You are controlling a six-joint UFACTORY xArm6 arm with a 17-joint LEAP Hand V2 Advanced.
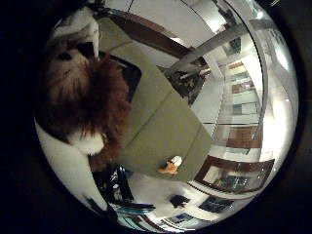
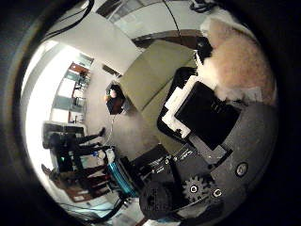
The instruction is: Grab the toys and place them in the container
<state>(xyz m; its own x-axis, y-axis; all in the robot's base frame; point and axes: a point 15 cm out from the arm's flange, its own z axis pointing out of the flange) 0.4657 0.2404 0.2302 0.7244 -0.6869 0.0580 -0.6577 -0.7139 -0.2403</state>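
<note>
A shaggy brown and tan plush toy [image 1: 83, 97] with white patches fills much of the right little finger side palm view, close against the palm. In the right thumb side palm view its pale fur [image 2: 240, 61] lies against the fingers of my hand [image 2: 202, 118], which curl round it. A white finger [image 1: 83, 31] shows beside the plush. Far below lies an olive-green table top [image 1: 166, 122]. A small orange and white toy [image 1: 173, 165] lies by its edge; it also shows in the thumb side view [image 2: 113, 94]. I see no container clearly.
A dark object [image 1: 127, 73] lies on the green top beside the plush. Around the table is a room floor with shelving [image 1: 239, 83], black chairs [image 2: 71, 146] and a teal object [image 2: 118, 174].
</note>
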